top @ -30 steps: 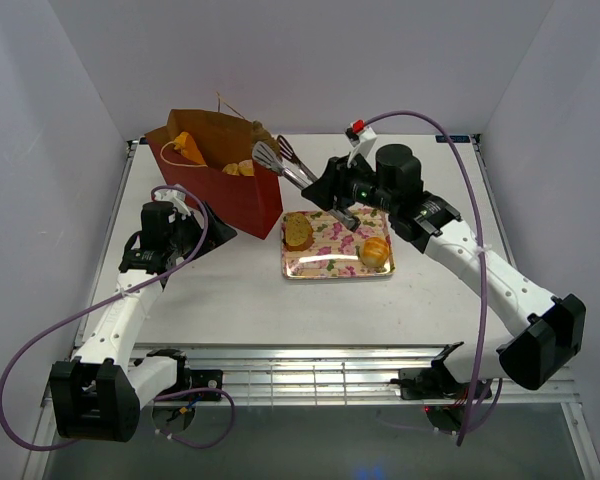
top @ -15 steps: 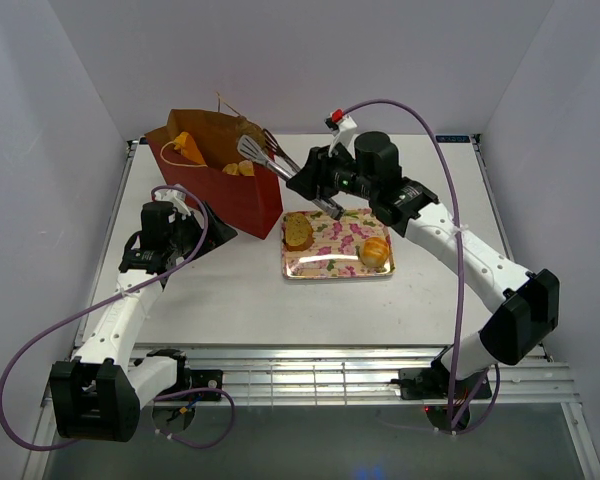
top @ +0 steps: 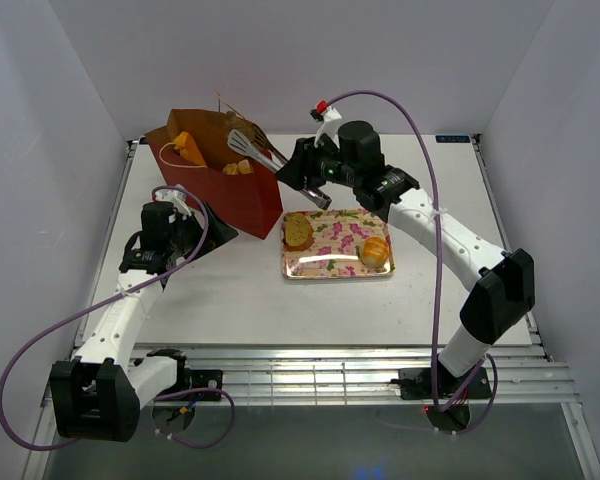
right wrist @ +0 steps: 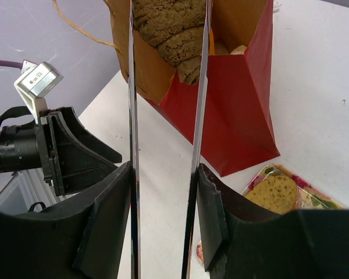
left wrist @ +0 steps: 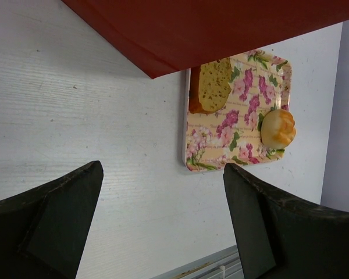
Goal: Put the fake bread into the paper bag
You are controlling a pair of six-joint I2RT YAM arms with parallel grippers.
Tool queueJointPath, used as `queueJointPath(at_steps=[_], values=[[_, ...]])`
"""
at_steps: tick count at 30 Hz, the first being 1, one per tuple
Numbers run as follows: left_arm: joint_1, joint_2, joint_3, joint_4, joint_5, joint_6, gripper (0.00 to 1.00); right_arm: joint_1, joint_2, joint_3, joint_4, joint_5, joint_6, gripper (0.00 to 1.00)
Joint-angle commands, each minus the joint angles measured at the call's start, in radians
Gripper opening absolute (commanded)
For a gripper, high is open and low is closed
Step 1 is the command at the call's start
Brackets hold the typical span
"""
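Right arm reaches across toward the far left of the table [top: 240, 300]. The right gripper [right wrist: 163, 180] is clamped at a narrow setting on the handles of the metal tongs [top: 260, 152]. The two tong arms run straight out from between its fingers.

The tong tips pinch a brown twisted loaf [right wrist: 168, 29] at the open mouth of the paper bag [top: 235, 195]. The wrist view does not settle whether the loaf is below the rim.

The bag stands upright at the far left, dark red outside and brown inside. An orange pastry [top: 187, 148] lies in it near the left wall. Pale pieces [top: 238, 168] lie by the right wall.

The pink floral tray [top: 335, 240] sits flat just beside the bag's right lower corner. A toast slice [top: 298, 230] lies at its left end, next to the bag. A round bun [top: 376, 251] is at its right end, apart from the slice.

The left gripper [left wrist: 163, 168] is wide, with nothing between the fingers. It is well above the table, near the bag's lower left side and apart from it.
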Motion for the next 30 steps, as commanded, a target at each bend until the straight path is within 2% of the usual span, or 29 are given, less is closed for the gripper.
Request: queueJointPath(at_steps=[1,14,30], values=[[-0.004,-0.003,-0.006,0.026,0.02,0.001,0.95,0.008,0.009,0.08,0.061,-0.019,-0.005,0.5],[-0.003,-0.002,-0.008,0.029,0.027,-0.002,0.95,0.01,0.092,0.192,0.035,-0.031,0.001,0.49],[-0.004,-0.006,-0.009,0.033,0.036,-0.002,0.95,0.013,0.021,0.039,0.082,0.003,0.004,0.5]])
